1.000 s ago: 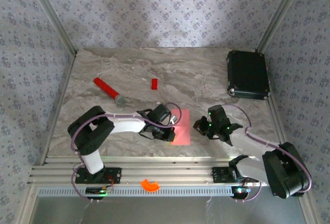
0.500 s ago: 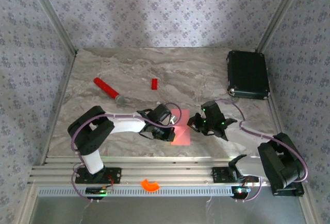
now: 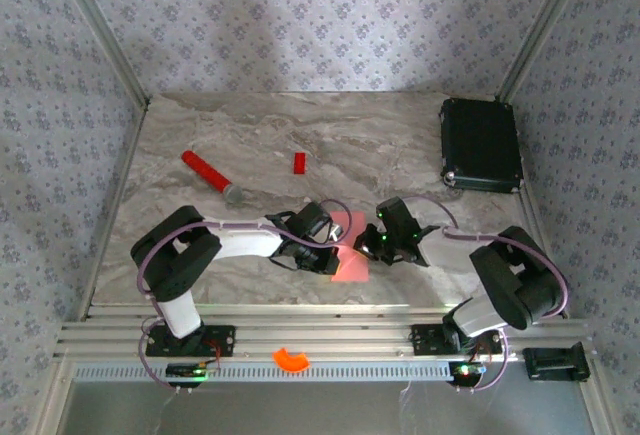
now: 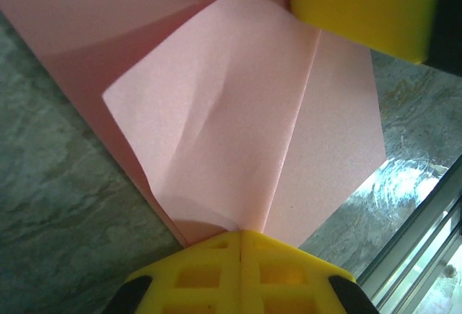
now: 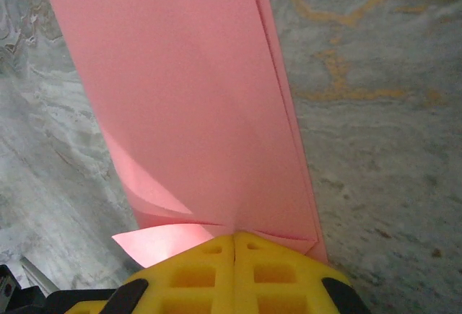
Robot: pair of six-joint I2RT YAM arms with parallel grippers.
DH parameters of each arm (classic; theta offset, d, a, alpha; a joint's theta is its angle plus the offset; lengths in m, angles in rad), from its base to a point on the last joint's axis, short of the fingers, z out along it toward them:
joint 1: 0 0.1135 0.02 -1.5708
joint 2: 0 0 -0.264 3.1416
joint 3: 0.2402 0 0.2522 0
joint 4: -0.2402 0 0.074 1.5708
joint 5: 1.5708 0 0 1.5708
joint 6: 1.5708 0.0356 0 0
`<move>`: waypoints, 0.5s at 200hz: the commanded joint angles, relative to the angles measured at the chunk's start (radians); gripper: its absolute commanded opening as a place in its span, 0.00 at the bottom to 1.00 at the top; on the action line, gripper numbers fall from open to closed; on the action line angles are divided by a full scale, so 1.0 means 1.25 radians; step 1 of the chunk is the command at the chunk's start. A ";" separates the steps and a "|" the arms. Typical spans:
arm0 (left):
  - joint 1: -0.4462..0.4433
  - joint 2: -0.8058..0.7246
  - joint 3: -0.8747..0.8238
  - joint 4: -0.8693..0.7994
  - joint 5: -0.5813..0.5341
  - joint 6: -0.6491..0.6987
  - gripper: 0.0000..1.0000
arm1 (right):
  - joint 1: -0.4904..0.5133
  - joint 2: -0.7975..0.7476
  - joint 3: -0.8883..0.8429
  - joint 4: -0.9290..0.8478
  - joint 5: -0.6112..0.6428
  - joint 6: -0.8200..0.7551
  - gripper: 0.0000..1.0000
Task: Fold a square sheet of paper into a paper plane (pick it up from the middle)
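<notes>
The square sheet of paper (image 3: 352,257) lies on the marble table as a narrower creased pink shape with folded flaps (image 4: 238,112) (image 5: 188,97). My left gripper (image 3: 331,252) (image 4: 242,233) is shut, its yellow tips set down on the paper where a crease ends, beside a slightly raised flap. My right gripper (image 3: 369,246) (image 5: 236,236) is shut too, tips resting on the paper's opposite edge over a small lifted corner. One yellow fingertip (image 4: 361,7) of the right gripper shows at the top right of the left wrist view. I see nothing pinched between either pair of jaws.
A red stick with a grey tip (image 3: 210,175) and a small red block (image 3: 299,162) lie further back on the left. A black case (image 3: 481,145) sits at the back right. An orange piece (image 3: 292,358) rests on the front rail. The table's near edge (image 4: 426,242) runs close to the paper.
The right arm has swung left across the table, bringing its shut gripper from beside the paper onto the paper's right edge. The left gripper and the paper have stayed put.
</notes>
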 commanded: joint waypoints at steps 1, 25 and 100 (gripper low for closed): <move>-0.006 -0.040 0.006 -0.088 -0.034 -0.010 0.00 | 0.002 0.037 -0.064 -0.009 0.034 0.013 0.00; -0.006 -0.093 0.031 -0.061 -0.018 -0.038 0.00 | 0.002 0.033 -0.087 0.006 0.037 0.020 0.00; -0.020 0.040 0.099 0.034 0.036 -0.057 0.00 | 0.003 0.036 -0.087 0.017 0.035 0.027 0.00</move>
